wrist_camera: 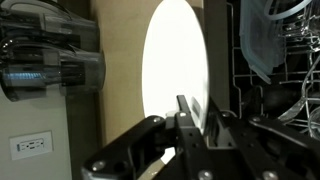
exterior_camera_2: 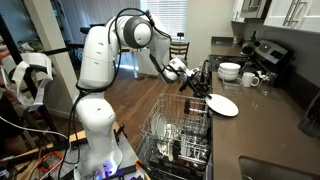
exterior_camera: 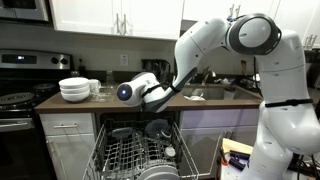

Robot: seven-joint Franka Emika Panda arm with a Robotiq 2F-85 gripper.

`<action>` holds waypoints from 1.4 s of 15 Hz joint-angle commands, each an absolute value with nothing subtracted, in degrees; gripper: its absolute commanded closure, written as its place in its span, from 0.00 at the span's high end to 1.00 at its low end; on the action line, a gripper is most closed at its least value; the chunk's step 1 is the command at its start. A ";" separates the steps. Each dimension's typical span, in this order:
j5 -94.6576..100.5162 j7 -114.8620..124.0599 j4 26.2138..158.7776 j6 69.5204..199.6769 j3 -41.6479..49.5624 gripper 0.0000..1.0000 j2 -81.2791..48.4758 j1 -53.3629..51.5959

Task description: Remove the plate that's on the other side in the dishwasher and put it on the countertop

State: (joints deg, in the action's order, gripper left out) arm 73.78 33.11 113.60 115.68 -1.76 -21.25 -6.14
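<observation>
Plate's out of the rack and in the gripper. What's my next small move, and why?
Probably ease the plate straight down onto the countertop. The gripper is shut on its rim, it hangs clear of the dishwasher rack, and bare counter seems to lie beneath it; I can't tell if it touches yet.

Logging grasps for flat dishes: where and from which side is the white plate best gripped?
At the rim, coming in edge-on. The plate is thin and flat, so only its edge fits between the jaws, one on each face. In the wrist view the gripper holds it just so, at the rim nearest the wrist.
</observation>
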 commanded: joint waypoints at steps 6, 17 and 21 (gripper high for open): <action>74.65 31.82 115.01 120.97 -1.46 0.31 -19.53 -4.33; 73.99 30.77 116.03 124.58 -0.67 0.29 -18.58 -2.69; 73.88 30.55 116.44 125.65 -0.47 0.34 -18.37 -2.31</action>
